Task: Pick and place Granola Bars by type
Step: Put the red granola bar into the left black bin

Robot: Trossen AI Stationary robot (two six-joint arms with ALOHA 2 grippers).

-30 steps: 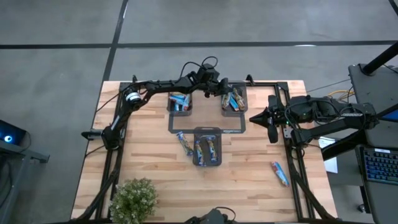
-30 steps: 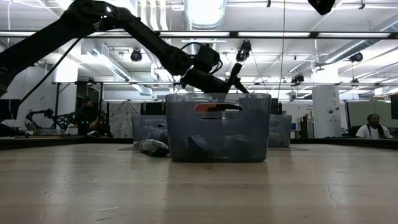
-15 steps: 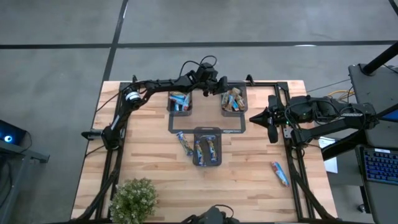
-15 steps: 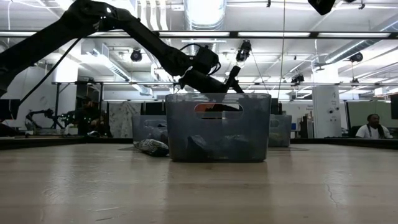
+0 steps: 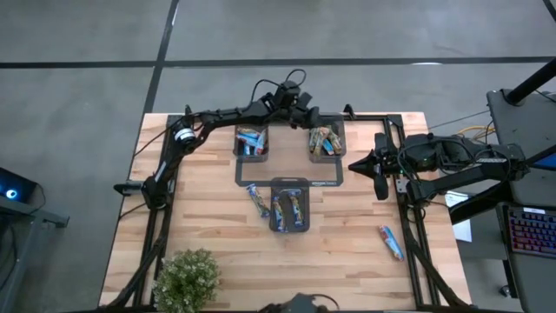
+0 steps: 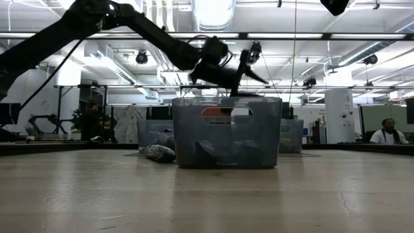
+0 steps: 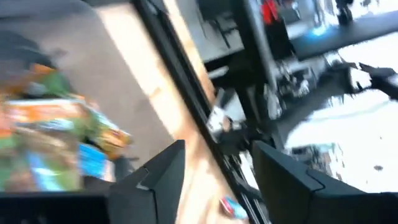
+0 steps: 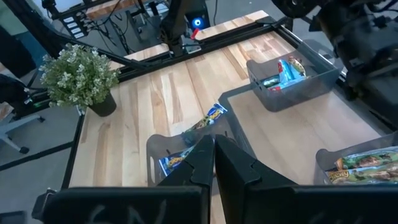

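Shiny-wrapped granola bars (image 5: 325, 139) filled the dark grey tray (image 5: 340, 128) at one o'clock; my left gripper (image 5: 311, 116) hung above it, fingers apart, empty. Next, I judged, a lift clear of that tray. Right gripper (image 5: 354, 163) idled, closed.

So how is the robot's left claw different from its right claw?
The left gripper is open with nothing between its fingers, while the right gripper is shut tight. The left gripper reaches over the far grey plastic bin of green-wrapped granola bars, while the right gripper waits at the table's right side, away from the bins. Both are dark two-finger claws, and neither holds a bar.
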